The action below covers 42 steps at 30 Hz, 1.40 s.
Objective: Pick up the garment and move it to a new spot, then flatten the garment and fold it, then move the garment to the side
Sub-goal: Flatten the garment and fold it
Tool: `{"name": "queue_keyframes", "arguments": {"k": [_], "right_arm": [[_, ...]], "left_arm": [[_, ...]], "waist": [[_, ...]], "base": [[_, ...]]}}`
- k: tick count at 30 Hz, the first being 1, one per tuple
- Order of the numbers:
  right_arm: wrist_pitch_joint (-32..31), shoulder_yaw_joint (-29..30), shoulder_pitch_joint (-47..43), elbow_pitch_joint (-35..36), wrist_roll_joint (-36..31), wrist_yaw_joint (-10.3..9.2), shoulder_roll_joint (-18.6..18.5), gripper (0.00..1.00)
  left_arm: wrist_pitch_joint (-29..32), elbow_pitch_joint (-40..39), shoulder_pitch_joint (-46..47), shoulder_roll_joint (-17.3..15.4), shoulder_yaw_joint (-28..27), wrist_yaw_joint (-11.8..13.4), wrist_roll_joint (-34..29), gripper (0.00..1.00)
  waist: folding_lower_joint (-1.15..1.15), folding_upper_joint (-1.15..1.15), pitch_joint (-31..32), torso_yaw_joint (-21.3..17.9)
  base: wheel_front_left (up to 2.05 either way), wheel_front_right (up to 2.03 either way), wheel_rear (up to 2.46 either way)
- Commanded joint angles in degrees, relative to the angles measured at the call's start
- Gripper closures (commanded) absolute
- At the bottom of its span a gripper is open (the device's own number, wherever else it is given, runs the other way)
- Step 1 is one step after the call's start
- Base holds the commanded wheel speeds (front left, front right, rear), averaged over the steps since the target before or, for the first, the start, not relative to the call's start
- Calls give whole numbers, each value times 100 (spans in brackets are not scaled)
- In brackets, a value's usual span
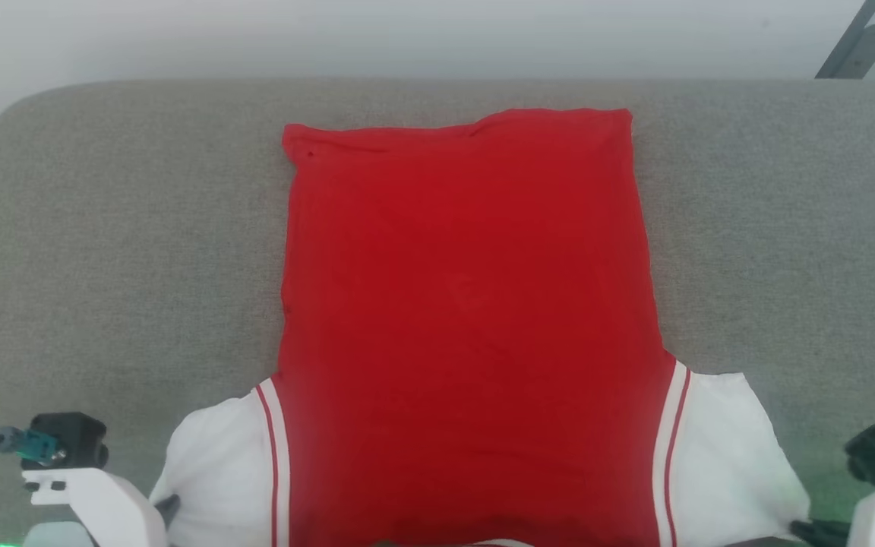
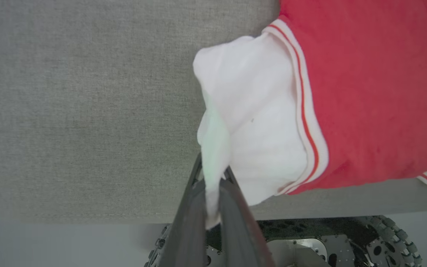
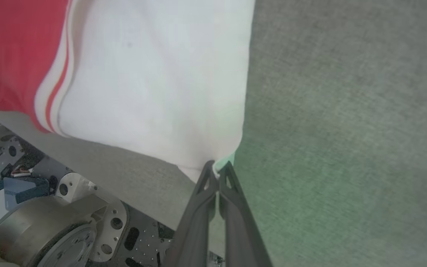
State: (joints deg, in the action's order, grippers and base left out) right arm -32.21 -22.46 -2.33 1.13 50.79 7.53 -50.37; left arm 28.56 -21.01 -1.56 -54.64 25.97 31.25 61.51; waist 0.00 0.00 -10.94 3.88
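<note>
garment (image 1: 468,304) — lies flat on your grey counter (image 1: 103,228), plain red side up, hem far, sleeves near | your left pincer (image 2: 213,165) clamped on the left white sleeve's outer edge | your right pincer (image 3: 218,165) clamped on the right sleeve's corner

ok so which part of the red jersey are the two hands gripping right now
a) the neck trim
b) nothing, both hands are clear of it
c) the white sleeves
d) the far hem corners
c: the left hand is shut on the edge of one white sleeve of the jersey, and the right hand pinches the tip of the other white sleeve.
</note>
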Motion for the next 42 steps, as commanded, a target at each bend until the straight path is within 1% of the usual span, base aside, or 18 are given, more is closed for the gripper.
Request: {"name": "queue_keyframes", "arguments": {"k": [1,5,6,7,8,10,13,15,16,17,21,24,25,27,31,36,41,42], "right_arm": [[-45,19,-68,24,-48,-8,90,100],[-217,170,-50,-105,-416,-8,459,100],[-249,219,-9,-183,-519,-9,590,78],[-292,262,23,-260,-601,-9,719,47],[-323,269,52,-302,-682,-9,798,0],[-429,326,133,-358,-796,-15,942,0],[-577,512,208,-214,-870,-17,971,0],[-663,692,269,16,-849,-14,948,0],[-748,914,342,309,-874,-8,950,0],[-767,1015,389,436,-887,-7,950,0],[-688,1311,845,792,-1045,-7,1029,0],[-471,1242,1476,740,-1360,-7,1094,0],[-389,1207,1709,615,-1414,-7,1178,0],[-223,1040,2240,355,-1616,-7,1222,0],[17,711,3311,-531,-1768,-7,1399,0],[97,369,4524,-1786,-1782,-7,1559,0],[-37,169,5476,-3015,-1716,-7,1680,0],[-37,169,5476,-3015,-1716,-7,1680,0]], "left_arm": [[-46,-15,-56,51,14,-15,13,100],[-83,66,122,173,119,-91,-95,100],[-91,95,173,217,153,-124,-126,100],[-93,125,221,246,193,-139,-155,100],[-80,150,262,277,237,-187,-176,100],[-84,191,356,355,295,-228,-232,100],[-100,249,462,436,377,-290,-306,100],[-97,276,531,473,429,-340,-347,100],[-113,301,581,526,466,-382,-378,100],[-122,310,603,551,485,-398,-378,100],[-127,329,739,656,585,-477,-445,100],[-131,339,885,777,661,-542,-511,100],[-125,353,940,811,687,-570,-530,100],[-103,380,1077,894,750,-629,-585,100],[-57,458,1383,1075,896,-768,-716,100],[-37,592,1757,1333,1068,-938,-819,100],[-103,752,2052,1607,1194,-1109,-888,100],[-103,752,2052,1607,1194,-1109,-888,100]], "waist": [[0,0,-26,-6],[0,0,-101,-13],[0,0,-115,-15],[0,0,-127,-18],[0,0,-137,-14],[0,0,-150,-13],[0,0,-160,-1],[0,0,-166,14],[0,0,-170,33],[0,0,-179,45],[0,0,-266,121],[0,0,-393,203],[0,0,-440,243],[0,0,-542,337],[0,0,-760,579],[0,0,-1055,927],[0,0,-1356,1257],[0,0,-1356,1257]], "base": [[0,0,0],[0,0,0],[0,0,0],[0,0,0],[0,0,0],[0,0,0],[0,0,0],[0,0,0],[0,0,0],[0,0,0],[0,0,0],[0,0,0],[0,0,0],[0,0,0],[0,0,0],[0,0,0],[0,0,0],[0,0,0]]}}
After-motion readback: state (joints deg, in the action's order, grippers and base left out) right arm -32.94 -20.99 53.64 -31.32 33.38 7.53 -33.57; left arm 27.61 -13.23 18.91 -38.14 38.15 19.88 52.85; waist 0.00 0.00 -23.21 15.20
